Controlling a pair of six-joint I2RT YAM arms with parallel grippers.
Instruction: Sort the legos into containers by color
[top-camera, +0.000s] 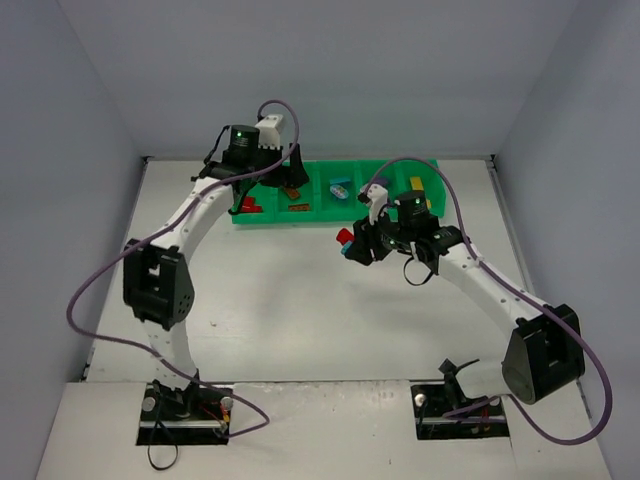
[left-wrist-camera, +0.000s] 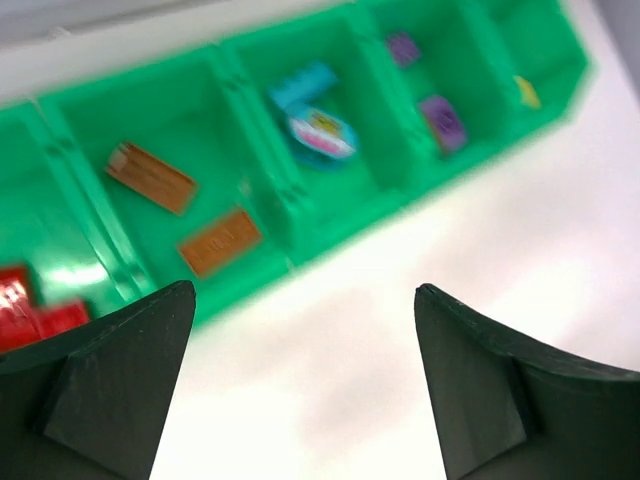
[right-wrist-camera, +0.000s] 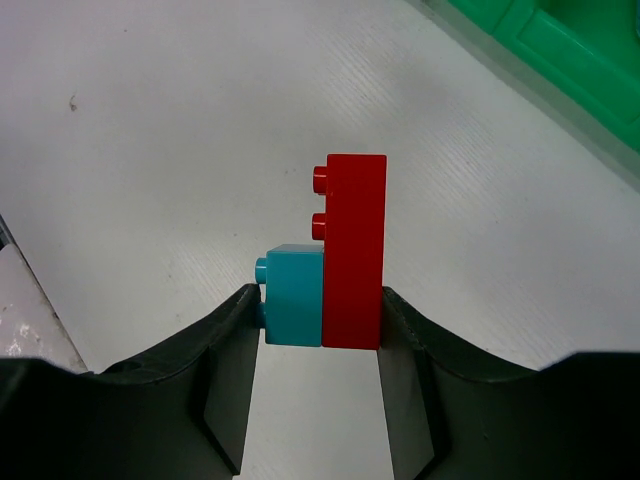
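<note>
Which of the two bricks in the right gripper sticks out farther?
The red brick, reaching well beyond the shorter cyan brick pressed against it.

walls (top-camera: 330, 70): 3 plain pale grey panels | table (top-camera: 290, 310): white, matte; light: even, soft

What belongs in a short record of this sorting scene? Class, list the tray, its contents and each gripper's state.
Tray: green, five compartments in a row
Contents, left to right in the top view: red bricks; brown bricks; cyan bricks; purple bricks; yellow bricks
Left gripper: open, empty, near the red end
Right gripper: shut on red and cyan brick pair, off the tray
</note>
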